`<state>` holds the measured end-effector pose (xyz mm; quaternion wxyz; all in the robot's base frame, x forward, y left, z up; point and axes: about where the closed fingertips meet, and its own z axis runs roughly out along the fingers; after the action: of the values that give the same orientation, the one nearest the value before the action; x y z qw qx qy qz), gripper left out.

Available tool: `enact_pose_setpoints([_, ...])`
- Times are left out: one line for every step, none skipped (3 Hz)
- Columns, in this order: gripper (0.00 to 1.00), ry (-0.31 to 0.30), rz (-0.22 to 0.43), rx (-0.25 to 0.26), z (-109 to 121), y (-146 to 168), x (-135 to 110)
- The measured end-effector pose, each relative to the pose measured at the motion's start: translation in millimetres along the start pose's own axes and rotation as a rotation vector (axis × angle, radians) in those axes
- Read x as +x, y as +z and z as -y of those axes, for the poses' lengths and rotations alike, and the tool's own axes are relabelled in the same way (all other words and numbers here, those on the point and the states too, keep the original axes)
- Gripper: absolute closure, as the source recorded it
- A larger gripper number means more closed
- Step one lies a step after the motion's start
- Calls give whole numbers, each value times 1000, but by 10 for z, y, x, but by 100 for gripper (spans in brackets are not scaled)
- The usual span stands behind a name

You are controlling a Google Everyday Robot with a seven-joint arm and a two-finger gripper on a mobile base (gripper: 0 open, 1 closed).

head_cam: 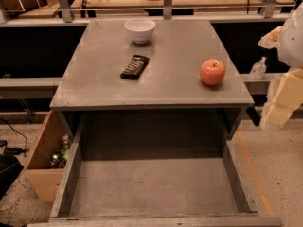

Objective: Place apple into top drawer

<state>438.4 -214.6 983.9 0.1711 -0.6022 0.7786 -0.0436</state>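
1. Camera view looks down on a grey worktop [180,46]. The top drawer [151,186] is pulled wide open under it, in the lower half of the frame.
2. The apple [212,72] is red and round. It sits on the worktop near the right edge. It is not in the drawer.
3. The gripper [282,100] is at the right edge of the frame, pale and blocky. It is off to the side of the worktop, apart from the apple. It is open.
4. A white bowl [139,30] sits at the back of the worktop, in the upper middle. A small black packet [135,67] lies in front of it, left of the apple.
5. A tan wooden box [45,150] stands on the floor at the lower left, just beside the drawer.
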Motion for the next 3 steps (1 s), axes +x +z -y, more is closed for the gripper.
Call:
enact_pose_setpoints([0, 0, 0, 0, 0, 0, 0])
enact_pose_setpoints([0, 26, 54, 47, 163, 36, -22])
enact_pose_setpoints([0, 96, 172, 110, 445, 179, 122])
